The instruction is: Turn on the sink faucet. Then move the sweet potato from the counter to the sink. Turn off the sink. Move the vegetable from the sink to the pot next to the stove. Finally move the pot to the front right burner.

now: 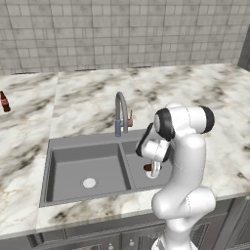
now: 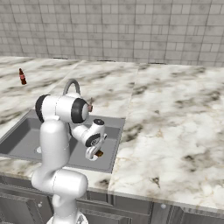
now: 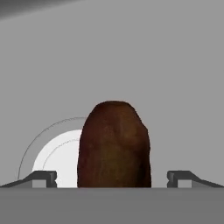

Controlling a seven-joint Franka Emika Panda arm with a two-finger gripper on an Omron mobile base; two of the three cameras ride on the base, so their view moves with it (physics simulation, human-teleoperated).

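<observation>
My fingers (image 3: 112, 177) stand wide apart, one dark tip (image 3: 41, 177) at each side of the hand view, and nothing is clamped between them. Between the two tips lies the sweet potato (image 3: 114, 146), a reddish-brown oblong lump, resting on the grey floor of the sink (image 3: 166, 78). Neither tip touches it; there is a clear gap between the potato and each tip, with mostly the pale drain showing in the left gap and grey floor in the right. The potato partly covers the round pale drain (image 3: 54, 157), which shows beside and behind it.

From the left base view, my hand (image 1: 155, 168) reaches down into the narrower bowl (image 1: 141, 176) of the double sink, the bowl on the right, and a bit of the sweet potato (image 1: 148, 167) shows just beside it. The wide bowl (image 1: 73, 166) on the left has its own pale drain (image 1: 89, 183). The sink faucet (image 1: 120, 113), a thin grey gooseneck with a small reddish side lever (image 1: 130, 118), stands at the back rim between the two bowls. I cannot make out any water.

From the right base view, the same hand (image 2: 92, 153) hangs low over the near bowl with the sweet potato (image 2: 99, 153) just beside it.

The marble bench (image 1: 88, 97) runs all around the sink. A small dark red bottle (image 1: 4, 102) stands upright on it, far off to the left, well apart from the sink.
</observation>
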